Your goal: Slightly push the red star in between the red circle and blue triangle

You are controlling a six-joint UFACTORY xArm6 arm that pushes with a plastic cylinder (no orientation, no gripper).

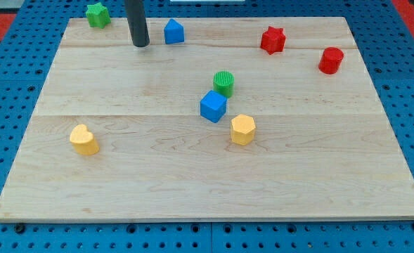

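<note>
The red star (273,39) lies near the board's top right. The red circle (330,60), a short cylinder, stands to its right and slightly lower. The blue triangle (173,31), a house-like block, sits at the top centre-left. My tip (140,44) rests on the board just left of the blue triangle, a small gap apart, far left of the red star.
A green star (97,14) sits at the top left corner. A green cylinder (223,83), a blue cube (213,106) and a yellow hexagon (242,129) cluster mid-board. A yellow heart (84,139) lies at lower left. The wooden board (192,190) sits on blue pegboard.
</note>
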